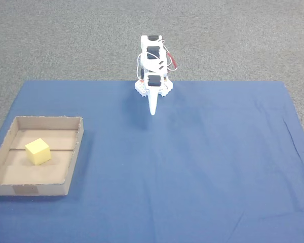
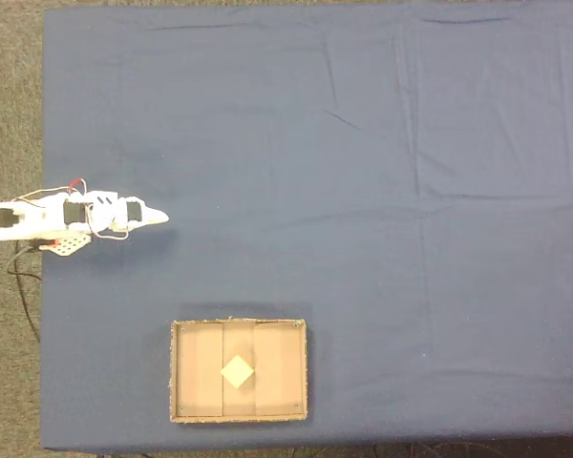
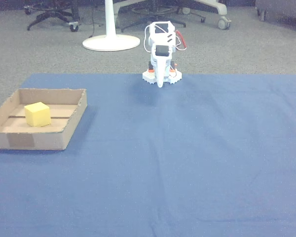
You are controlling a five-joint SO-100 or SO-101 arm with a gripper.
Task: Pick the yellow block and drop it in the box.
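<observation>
In a fixed view from the front, your end effector (image 1: pixel 153 112) hangs folded at the arm's base, its tip pointing down over the far edge of the blue cloth (image 1: pixel 192 167). It holds nothing, and its jaws look closed together. The yellow block (image 1: pixel 38 151) already lies on the floor of the box (image 1: pixel 75 152), well apart from the tip, down and to the left.

In the fixed view from above, the end effector (image 2: pixel 159 218) points right from the left edge; the box (image 2: pixel 179 372) sits below it and a little right, with the block (image 2: pixel 237 371) near its middle, corner-on like a diamond.

In the other view, the end effector (image 3: pixel 160 84) is at top centre and the block (image 3: pixel 37 114) sits in the box (image 3: pixel 39 139) far to the left. You would judge the drop done; no reach looks needed.
</observation>
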